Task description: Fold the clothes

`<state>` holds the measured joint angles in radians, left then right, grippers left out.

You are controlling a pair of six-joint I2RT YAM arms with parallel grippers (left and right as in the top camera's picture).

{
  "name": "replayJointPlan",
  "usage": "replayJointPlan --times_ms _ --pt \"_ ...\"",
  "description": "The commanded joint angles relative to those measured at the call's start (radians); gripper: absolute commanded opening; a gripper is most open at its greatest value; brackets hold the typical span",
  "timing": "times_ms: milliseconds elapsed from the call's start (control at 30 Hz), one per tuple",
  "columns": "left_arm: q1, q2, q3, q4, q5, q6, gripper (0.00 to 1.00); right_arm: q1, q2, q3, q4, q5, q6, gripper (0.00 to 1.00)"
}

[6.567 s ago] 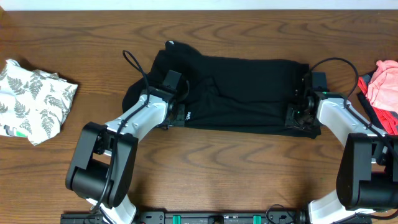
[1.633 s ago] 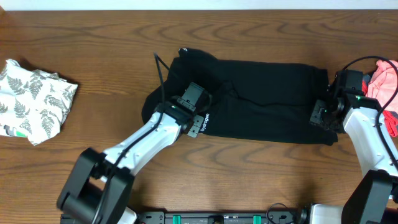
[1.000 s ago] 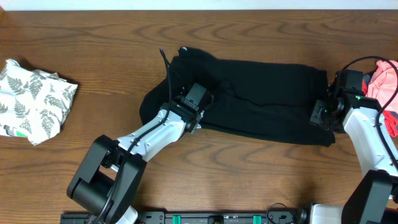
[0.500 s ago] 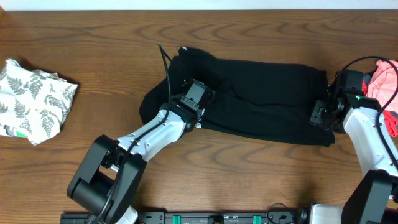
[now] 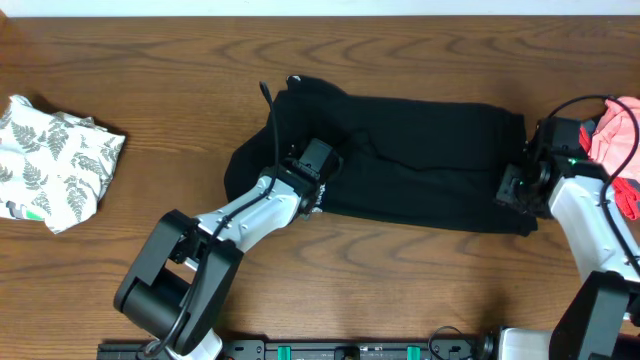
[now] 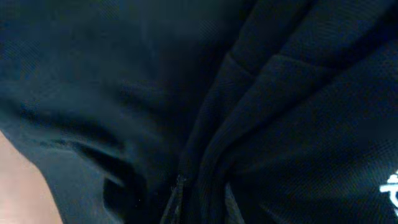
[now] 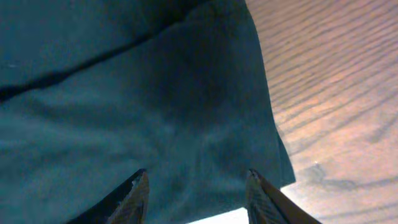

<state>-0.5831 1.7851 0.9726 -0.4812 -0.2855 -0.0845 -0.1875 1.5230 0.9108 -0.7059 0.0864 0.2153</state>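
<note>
The clothes in play are a large black garment [image 5: 420, 160] spread across the table's middle; it fills the left wrist view [image 6: 124, 74], where a bit of white print [image 6: 392, 186] shows at the right edge. My left gripper [image 5: 318, 165] sits low on its left part. Its dim fingertips [image 6: 175, 200] stand a narrow gap apart, with a ridge of black cloth rising between them. My right gripper [image 5: 518, 182] hovers over the garment's right end [image 7: 155, 106]. The right gripper [image 7: 198, 194] is open, its fingers [image 7: 138, 196] straddling the cloth near the hem corner.
A crumpled white fern-print piece [image 5: 55, 160] lies at the far left. At the far right edge lie a pink piece [image 5: 620, 135] and a black piece with red trim [image 5: 628, 195], close to my right arm. Bare wooden table [image 5: 400, 280] runs along the front.
The left gripper's jaws have drawn closer together on the cloth and it has shifted slightly toward the front. The right gripper has moved up and right. The black garment has barely moved.
</note>
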Motion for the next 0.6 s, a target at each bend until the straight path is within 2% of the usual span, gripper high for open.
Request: replayJointPlan --times_ms 0,133,367,500,567 --pt "0.005 0.021 -0.027 -0.103 0.188 -0.069 0.24 -0.009 0.009 -0.059 0.042 0.011 -0.014 0.50" --pt "0.003 0.021 -0.027 -0.193 0.277 -0.113 0.24 -0.009 0.009 -0.109 0.120 0.010 -0.018 0.52" --pt "0.003 0.020 -0.026 -0.247 0.285 -0.112 0.24 -0.009 0.009 -0.135 0.173 0.010 -0.030 0.53" --pt "0.003 -0.008 0.006 -0.248 0.214 -0.112 0.25 -0.008 0.006 -0.120 0.202 -0.048 -0.051 0.56" --pt "0.003 -0.044 0.036 -0.247 0.160 -0.111 0.29 -0.008 0.006 -0.091 0.200 -0.087 -0.054 0.57"
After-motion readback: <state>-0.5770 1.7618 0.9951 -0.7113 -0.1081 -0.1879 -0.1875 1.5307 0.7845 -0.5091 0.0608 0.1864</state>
